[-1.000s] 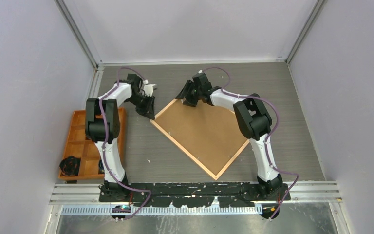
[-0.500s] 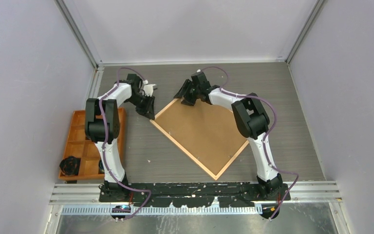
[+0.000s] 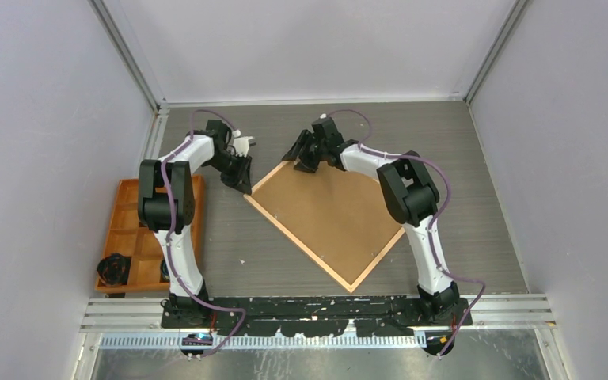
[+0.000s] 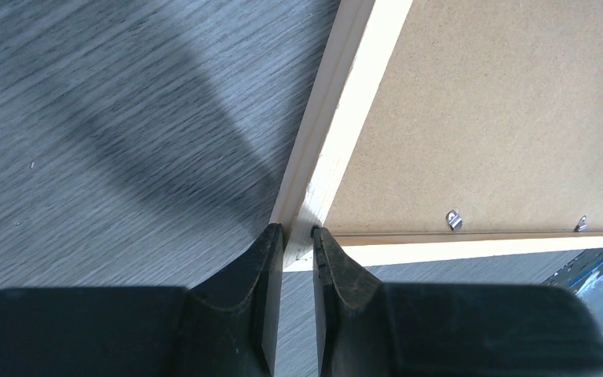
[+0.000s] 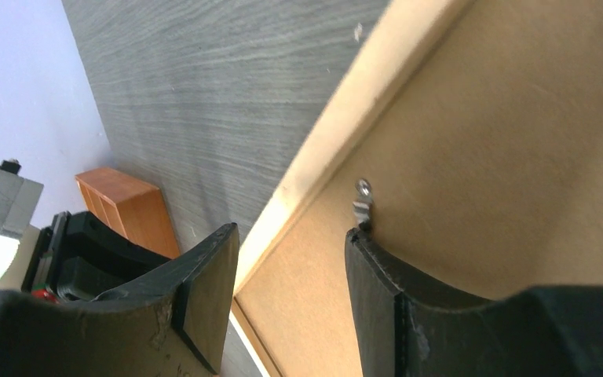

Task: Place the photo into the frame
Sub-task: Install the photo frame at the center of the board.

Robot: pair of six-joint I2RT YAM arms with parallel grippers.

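The frame (image 3: 298, 245) lies flat on the table like a diamond, its back up, filled by the brown backing board (image 3: 328, 214). My left gripper (image 3: 244, 184) is shut on the frame's left corner. In the left wrist view its fingertips (image 4: 298, 236) pinch the pale wood strip (image 4: 345, 102). My right gripper (image 3: 301, 162) hovers open over the far-left side. In the right wrist view it (image 5: 292, 236) straddles the wood strip (image 5: 345, 133), and its right finger touches a small metal clip (image 5: 362, 200). The photo is not visible.
An orange compartment tray (image 3: 138, 229) sits at the left edge with a black object (image 3: 114, 269) in its near corner. Two more metal clips (image 4: 454, 219) line the board's edge. Grey walls close in the table at the back and sides.
My right gripper has edged slightly left at the frame's far-left side. The left gripper and the frame have not moved.
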